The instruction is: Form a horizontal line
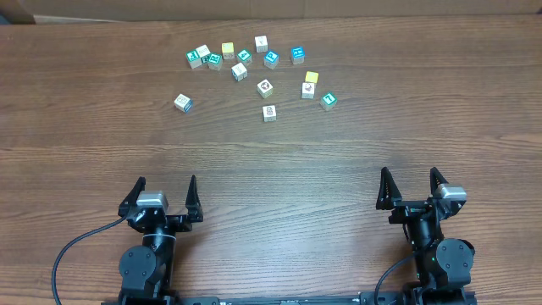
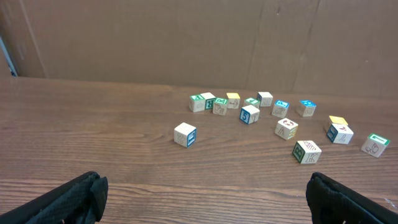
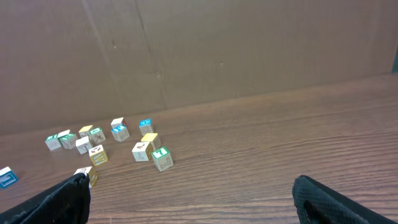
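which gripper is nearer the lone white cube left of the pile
Left. The left gripper almost faces the white wooden cube; the right gripper is far to its right.

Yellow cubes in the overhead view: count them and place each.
2. One yellow cube sits in the far left cluster; the other yellow cube lies farther right, beside a white picture cube. None seems hidden.

Overhead looks down; wrist views share seemingly the same cubes (image 1: 265,88).

Dark wood-grain table (image 1: 85,127) — brown cardboard wall (image 2: 155,43) behind, even light.
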Robot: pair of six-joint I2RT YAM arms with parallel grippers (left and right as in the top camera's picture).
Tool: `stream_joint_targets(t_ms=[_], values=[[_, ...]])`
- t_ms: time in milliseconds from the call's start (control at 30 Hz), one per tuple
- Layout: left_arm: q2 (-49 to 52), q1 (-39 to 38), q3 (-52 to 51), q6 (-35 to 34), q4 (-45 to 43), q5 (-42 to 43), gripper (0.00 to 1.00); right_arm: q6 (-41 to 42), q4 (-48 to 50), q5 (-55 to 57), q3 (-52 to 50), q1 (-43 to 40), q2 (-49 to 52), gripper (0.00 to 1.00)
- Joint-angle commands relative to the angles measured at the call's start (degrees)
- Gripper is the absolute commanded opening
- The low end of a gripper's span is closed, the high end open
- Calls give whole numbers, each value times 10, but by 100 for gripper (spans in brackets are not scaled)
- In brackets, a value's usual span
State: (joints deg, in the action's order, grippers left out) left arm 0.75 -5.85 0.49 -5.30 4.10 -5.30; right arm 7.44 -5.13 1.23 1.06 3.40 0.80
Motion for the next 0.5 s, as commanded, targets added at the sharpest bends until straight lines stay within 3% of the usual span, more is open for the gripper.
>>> stream_joint_targets(t_ms=[0, 467], values=[[-5, 3, -2, 15, -1, 4, 99, -5, 3, -5, -6, -3, -6, 100], [-5, 3, 11, 15, -51, 10, 99, -5, 3, -5, -6, -3, -6, 100]])
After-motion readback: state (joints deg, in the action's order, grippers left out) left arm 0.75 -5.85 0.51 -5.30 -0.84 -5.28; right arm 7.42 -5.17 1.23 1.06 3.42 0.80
